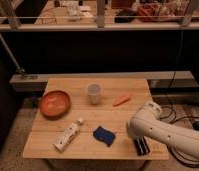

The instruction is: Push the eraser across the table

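Observation:
The blue eraser (103, 135) lies flat on the wooden table (123, 90), near its front edge and about midway across. My gripper (140, 146) hangs from the white arm (158, 130) at the table's front right. It points down at the tabletop, about a hand's width right of the eraser and apart from it. Nothing shows in the gripper.
An orange bowl (55, 103) sits at the left. A translucent cup (94, 93) stands at the middle back. A small carrot (121, 100) lies right of the cup. A white bottle (68, 136) lies at the front left. A dark shelf and railing run behind the table.

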Controlling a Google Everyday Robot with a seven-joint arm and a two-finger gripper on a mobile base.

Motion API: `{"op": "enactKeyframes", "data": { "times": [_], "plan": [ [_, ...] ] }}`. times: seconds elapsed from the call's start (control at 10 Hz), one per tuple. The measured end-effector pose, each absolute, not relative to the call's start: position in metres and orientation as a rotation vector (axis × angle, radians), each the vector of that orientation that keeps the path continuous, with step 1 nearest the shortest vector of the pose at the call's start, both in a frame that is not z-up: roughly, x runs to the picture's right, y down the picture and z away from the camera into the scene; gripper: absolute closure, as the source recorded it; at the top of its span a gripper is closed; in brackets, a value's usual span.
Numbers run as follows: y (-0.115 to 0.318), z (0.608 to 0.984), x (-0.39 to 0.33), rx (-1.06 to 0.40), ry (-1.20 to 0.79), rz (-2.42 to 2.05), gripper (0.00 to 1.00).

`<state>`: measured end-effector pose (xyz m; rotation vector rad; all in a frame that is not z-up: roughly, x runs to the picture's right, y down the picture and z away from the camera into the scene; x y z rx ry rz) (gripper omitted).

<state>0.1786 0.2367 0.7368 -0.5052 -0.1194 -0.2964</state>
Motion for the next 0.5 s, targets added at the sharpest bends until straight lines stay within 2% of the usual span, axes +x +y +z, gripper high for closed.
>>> {"op": "enactKeyframes", "data": {
  "times": [0.5],
  "plan": [
    [0.2372, 0.7376, 0.1764, -0.51, -0.132, -0.304, 0.92]
  ]
}}
